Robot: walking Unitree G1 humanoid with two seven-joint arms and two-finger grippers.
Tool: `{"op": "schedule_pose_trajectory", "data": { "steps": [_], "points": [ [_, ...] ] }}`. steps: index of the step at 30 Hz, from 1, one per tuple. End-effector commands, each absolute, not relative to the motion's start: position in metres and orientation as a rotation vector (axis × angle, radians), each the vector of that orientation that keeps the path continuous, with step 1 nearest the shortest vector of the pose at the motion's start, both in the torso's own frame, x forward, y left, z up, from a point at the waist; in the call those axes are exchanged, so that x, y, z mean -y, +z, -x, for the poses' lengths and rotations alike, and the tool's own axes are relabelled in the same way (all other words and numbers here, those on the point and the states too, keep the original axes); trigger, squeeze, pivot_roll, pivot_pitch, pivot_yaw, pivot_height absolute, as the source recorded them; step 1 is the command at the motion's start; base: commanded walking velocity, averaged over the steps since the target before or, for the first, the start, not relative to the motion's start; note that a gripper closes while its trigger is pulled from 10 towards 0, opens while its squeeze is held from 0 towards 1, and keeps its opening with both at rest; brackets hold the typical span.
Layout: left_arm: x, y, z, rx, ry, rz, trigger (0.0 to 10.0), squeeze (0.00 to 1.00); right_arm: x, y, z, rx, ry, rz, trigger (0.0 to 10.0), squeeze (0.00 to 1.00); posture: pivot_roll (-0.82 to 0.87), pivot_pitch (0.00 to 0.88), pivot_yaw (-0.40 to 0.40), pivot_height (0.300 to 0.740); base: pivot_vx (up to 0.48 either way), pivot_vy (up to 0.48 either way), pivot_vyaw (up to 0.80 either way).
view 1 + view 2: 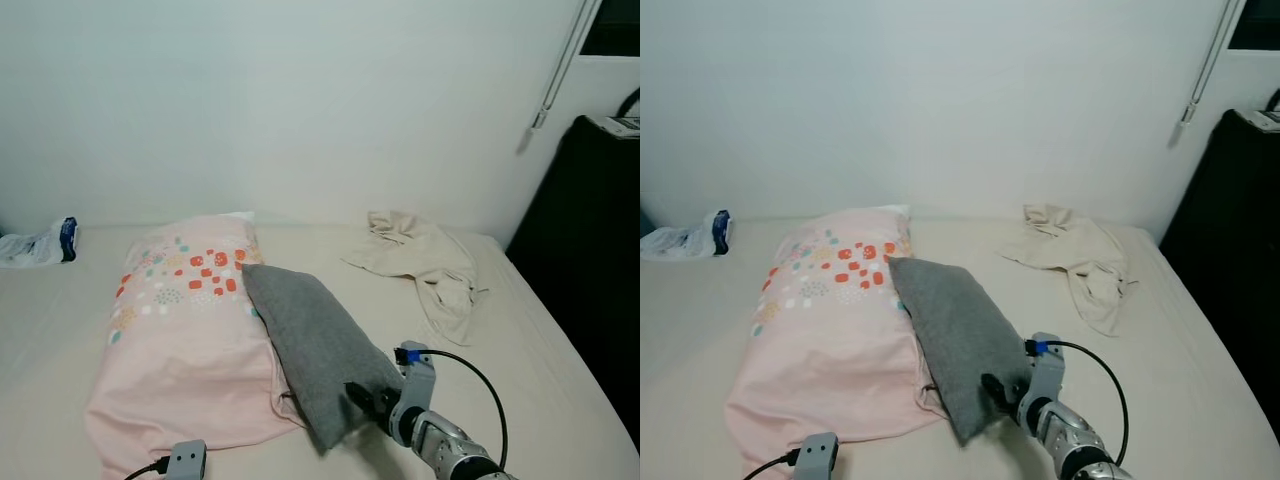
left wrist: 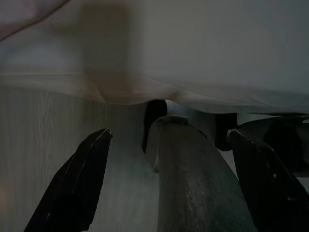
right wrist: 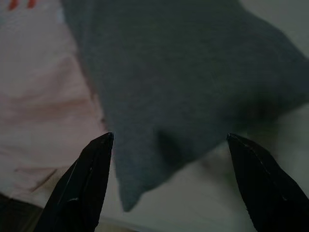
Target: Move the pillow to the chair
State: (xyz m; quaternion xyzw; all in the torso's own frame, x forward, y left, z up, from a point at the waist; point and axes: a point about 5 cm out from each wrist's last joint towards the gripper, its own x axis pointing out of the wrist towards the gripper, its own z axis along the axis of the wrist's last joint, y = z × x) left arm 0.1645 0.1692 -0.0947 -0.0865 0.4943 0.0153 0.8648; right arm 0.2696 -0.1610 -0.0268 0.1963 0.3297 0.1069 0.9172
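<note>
A wide bed with a plain cream sheet (image 1: 560, 380) stands against a bare white wall (image 1: 300, 100). A large pale pink pillow printed with small orange, white and teal squares (image 1: 180, 320) lies on it toward 9 o'clock. A crumpled beige cloth garment (image 1: 425, 260) lies at 2 o'clock. A clear plastic bag with a blue label (image 1: 40, 243) sits at the far 9 o'clock edge. A thin white rod (image 1: 560, 70) leans at 1 o'clock above tall black furniture (image 1: 590, 230).

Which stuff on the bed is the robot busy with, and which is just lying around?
For the job: gray pillow; right gripper, open, reaching at its near end.

Just lying about: pink pillow; crumpled beige cloth; plastic bag; left gripper, above the bed's near edge.
</note>
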Motion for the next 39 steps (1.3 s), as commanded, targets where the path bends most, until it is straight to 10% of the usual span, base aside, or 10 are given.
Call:
{"op": "schedule_pose_trajectory", "data": {
  "steps": [1, 20, 39],
  "points": [
    [-0.169, -0.097, -0.160, -1.058, 0.029, 0.166, 10.0, 0.00, 0.162, -0.033, -0.263, -0.707, 0.191, -0.423, 10.0, 0.00, -0.04, 0.000, -0.011, 0.740, -0.360, 0.000, 0.00],
    [-0.170, -0.096, -0.162, -1.050, 0.036, 0.161, 10.0, 0.00, 0.161, -0.072, -0.208, -0.929, 0.155, -0.216, 10.0, 0.00, -0.04, 0.000, -0.018, 0.740, -0.293, 0.000, 0.00],
    [-0.170, -0.097, -0.158, -1.066, -0.033, 0.082, 10.0, 0.00, 0.171, -0.060, -0.226, -0.841, 0.127, -0.189, 10.0, 0.00, -0.04, 0.000, -0.020, 0.740, 0.000, -0.202, 0.00]
  ]
}}
